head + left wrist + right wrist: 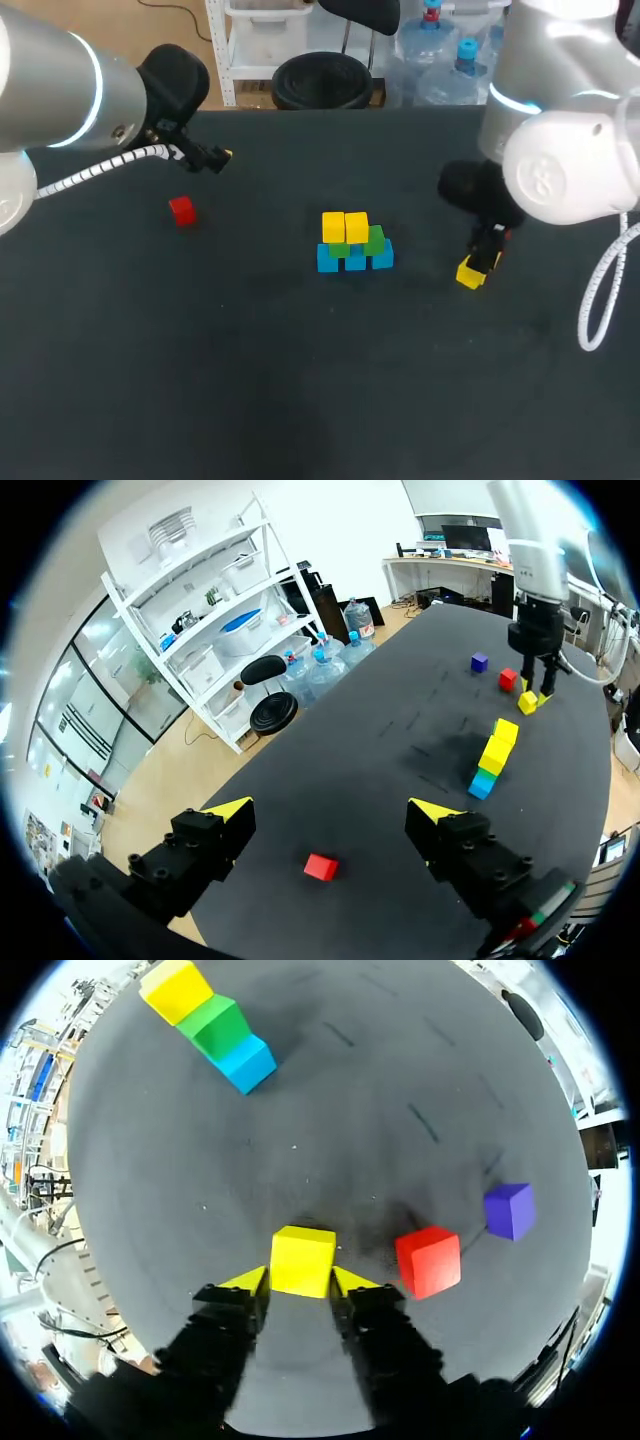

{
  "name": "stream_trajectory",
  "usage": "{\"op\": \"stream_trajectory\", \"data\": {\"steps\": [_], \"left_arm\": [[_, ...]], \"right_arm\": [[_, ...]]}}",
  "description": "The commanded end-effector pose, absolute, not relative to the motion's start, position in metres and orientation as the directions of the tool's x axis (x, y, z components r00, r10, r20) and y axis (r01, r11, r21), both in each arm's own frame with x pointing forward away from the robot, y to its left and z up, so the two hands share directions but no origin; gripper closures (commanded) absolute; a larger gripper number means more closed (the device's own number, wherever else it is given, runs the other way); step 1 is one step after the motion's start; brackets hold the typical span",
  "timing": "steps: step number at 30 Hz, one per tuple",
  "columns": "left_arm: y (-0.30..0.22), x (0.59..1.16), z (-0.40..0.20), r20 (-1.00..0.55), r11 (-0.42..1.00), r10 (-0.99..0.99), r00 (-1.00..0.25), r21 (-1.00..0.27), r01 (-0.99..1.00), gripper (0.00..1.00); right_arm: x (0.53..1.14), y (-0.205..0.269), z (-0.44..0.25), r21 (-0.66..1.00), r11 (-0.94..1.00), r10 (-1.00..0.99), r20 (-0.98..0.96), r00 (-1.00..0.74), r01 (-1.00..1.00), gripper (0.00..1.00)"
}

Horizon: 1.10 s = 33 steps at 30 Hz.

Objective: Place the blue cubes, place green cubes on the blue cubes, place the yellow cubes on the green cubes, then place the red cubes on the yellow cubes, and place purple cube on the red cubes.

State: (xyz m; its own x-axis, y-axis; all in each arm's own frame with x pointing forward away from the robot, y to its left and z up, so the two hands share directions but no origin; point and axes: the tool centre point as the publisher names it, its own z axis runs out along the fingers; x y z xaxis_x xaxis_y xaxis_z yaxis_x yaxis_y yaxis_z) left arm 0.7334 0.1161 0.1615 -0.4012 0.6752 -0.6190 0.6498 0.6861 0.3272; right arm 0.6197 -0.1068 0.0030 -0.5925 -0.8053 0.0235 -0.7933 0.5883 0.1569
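The stack [355,245] stands mid-table: blue cubes [355,259] at the bottom, green cubes [375,240] on them and two yellow cubes [345,227] on top. To its right, my right gripper [300,1280] is shut on a loose yellow cube [302,1260] that rests on the table, a yellow tip against each side. A red cube [428,1260] and a purple cube [509,1210] lie just beside it; the right arm hides both in the head view. Another red cube [181,210] sits at the left, below my open, empty left gripper [330,815].
The dark table [300,380] has bare room in front and between the stack [493,755] and the left red cube [320,866]. My right arm [560,170] stands over the right side.
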Motion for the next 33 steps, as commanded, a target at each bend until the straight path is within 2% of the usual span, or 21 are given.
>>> {"op": "stream_trajectory", "data": {"steps": [1, 2, 3, 16, 25, 33], "left_arm": [[0.117, 0.734, 0.162, -0.620, 0.684, 0.675, -0.399, 0.325, 0.652, 0.00], [0.117, 0.734, 0.162, -0.620, 0.684, 0.675, -0.399, 0.325, 0.652, 0.00], [0.117, 0.734, 0.162, -0.620, 0.684, 0.675, -0.399, 0.325, 0.652, 0.00], [0.117, 0.734, 0.162, -0.620, 0.684, 0.675, -0.399, 0.325, 0.652, 0.00], [0.117, 0.734, 0.162, -0.620, 0.684, 0.675, -0.399, 0.325, 0.652, 0.00], [0.117, 0.734, 0.162, -0.620, 0.684, 0.675, -0.399, 0.325, 0.652, 0.00]], "right_arm": [[0.620, -0.107, 0.003, 0.163, 0.592, -0.802, 0.019, -0.597, -0.789, 0.95], [0.620, -0.107, 0.003, 0.163, 0.593, -0.801, 0.019, -0.598, -0.789, 0.95], [0.620, -0.107, 0.003, 0.162, 0.593, -0.801, 0.019, -0.598, -0.789, 1.00], [0.628, -0.102, 0.033, 0.124, 0.569, -0.817, -0.030, -0.576, -0.813, 1.00], [0.633, -0.093, 0.087, 0.097, 0.340, -0.930, -0.109, -0.350, -0.935, 1.00], [0.636, -0.078, 0.100, 0.067, 0.214, -0.967, -0.125, -0.220, -0.975, 1.00]]}}
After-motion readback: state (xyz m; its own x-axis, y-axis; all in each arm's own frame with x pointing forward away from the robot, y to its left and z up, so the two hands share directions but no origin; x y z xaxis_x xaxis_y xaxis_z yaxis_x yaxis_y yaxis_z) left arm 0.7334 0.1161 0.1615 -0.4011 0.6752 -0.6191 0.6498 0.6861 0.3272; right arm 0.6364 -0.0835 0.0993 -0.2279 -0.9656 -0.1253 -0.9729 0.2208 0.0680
